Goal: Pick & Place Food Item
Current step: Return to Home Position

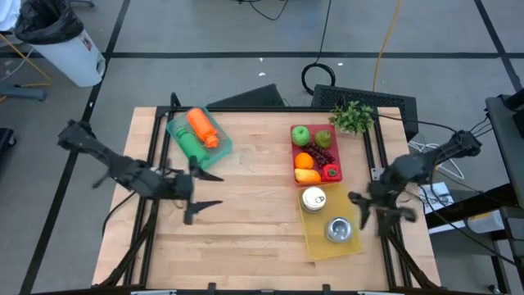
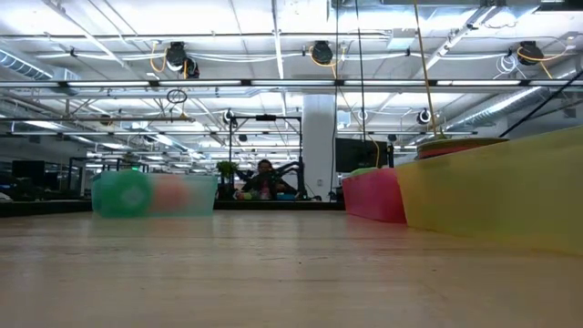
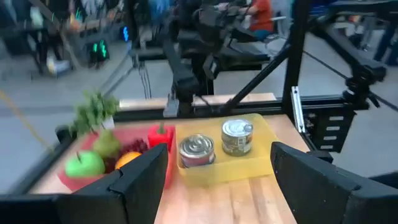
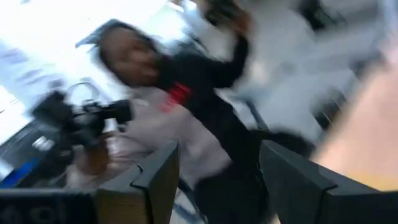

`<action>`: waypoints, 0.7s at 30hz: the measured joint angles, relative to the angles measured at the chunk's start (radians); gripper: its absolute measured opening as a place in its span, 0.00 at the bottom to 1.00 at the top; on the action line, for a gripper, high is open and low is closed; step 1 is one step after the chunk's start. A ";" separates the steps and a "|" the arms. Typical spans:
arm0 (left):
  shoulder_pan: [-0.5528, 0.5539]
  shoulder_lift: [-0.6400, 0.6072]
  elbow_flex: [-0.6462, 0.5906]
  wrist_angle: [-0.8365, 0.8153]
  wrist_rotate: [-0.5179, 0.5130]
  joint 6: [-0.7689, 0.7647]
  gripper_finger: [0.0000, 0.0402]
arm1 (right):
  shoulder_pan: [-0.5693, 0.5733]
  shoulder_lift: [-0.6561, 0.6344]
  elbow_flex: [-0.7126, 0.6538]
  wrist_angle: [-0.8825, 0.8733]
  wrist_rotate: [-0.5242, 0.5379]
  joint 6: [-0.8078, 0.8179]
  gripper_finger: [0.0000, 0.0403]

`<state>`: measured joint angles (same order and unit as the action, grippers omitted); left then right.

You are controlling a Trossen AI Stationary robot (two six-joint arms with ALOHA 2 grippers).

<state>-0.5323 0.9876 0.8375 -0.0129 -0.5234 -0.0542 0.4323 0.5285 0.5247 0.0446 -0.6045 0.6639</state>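
A red tray (image 1: pixel 336 156) at the table's far right holds a green apple (image 1: pixel 300 135), a pear (image 1: pixel 324 139), an orange (image 1: pixel 304 160) and a red pepper (image 1: pixel 330 172). In front of it, a yellow tray (image 1: pixel 323 243) holds two cans (image 1: pixel 313 199). At far left, a teal tray (image 1: pixel 219 147) holds an orange bottle (image 1: pixel 201 127) and a green item (image 1: pixel 192 147). My left gripper (image 1: pixel 206 190) hovers open above the table's left part, nothing between its fingers (image 3: pixel 143 177). My right gripper (image 1: pixel 362 210) stands open at the right edge beside the yellow tray, also empty.
A green leafy plant (image 1: pixel 352 116) lies at the far right corner behind the red tray. Bare wood spans the table's middle and near part (image 1: pixel 254 221). Black frame rails run along both side edges. The right wrist view is blurred.
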 joint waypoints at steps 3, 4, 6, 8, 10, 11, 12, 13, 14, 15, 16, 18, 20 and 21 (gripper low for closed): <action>-0.015 -0.085 0.000 -0.088 0.001 0.087 0.73 | -0.021 -0.097 0.000 0.088 -0.103 -0.082 0.52; -0.016 -0.105 -0.006 -0.131 0.000 0.076 0.73 | -0.028 -0.133 0.000 0.089 -0.129 -0.129 0.52; -0.009 -0.137 -0.043 -0.154 -0.032 0.032 0.73 | -0.042 -0.205 0.000 0.064 -0.157 -0.235 0.52; 0.010 -0.163 -0.111 -0.118 -0.092 -0.005 0.73 | -0.056 -0.273 0.000 0.029 -0.101 -0.314 0.52; 0.034 -0.198 -0.192 -0.055 -0.131 -0.031 0.73 | -0.068 -0.330 0.000 -0.017 0.028 -0.367 0.52; 0.045 -0.221 -0.233 -0.018 -0.132 -0.039 0.73 | -0.073 -0.356 0.000 -0.043 0.102 -0.389 0.52; 0.055 -0.245 -0.273 0.010 -0.132 -0.049 0.73 | -0.077 -0.378 0.000 -0.069 0.170 -0.414 0.52; 0.062 -0.269 -0.312 0.040 -0.130 -0.059 0.73 | -0.080 -0.397 0.000 -0.095 0.238 -0.440 0.52; 0.069 -0.295 -0.349 0.071 -0.121 -0.062 0.73 | -0.083 -0.414 0.001 -0.126 0.312 -0.466 0.52; 0.076 -0.323 -0.382 0.101 -0.115 -0.059 0.73 | -0.085 -0.427 0.001 -0.163 0.386 -0.485 0.52; 0.084 -0.352 -0.416 0.132 -0.106 -0.047 0.73 | -0.086 -0.436 0.001 -0.197 0.461 -0.502 0.52; 0.098 -0.407 -0.483 0.188 -0.094 -0.022 0.73 | -0.086 -0.445 0.000 -0.265 0.612 -0.527 0.52; 0.118 -0.461 -0.553 0.223 -0.088 -0.024 0.73 | -0.086 -0.445 -0.010 -0.279 0.747 -0.534 0.52; 0.128 -0.483 -0.585 0.245 -0.088 -0.037 0.73 | -0.086 -0.445 -0.021 -0.278 0.803 -0.546 0.52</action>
<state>-0.4040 0.5043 0.2529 0.2317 -0.6113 -0.0915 0.3462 0.0837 0.5033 -0.2332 0.1985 0.1179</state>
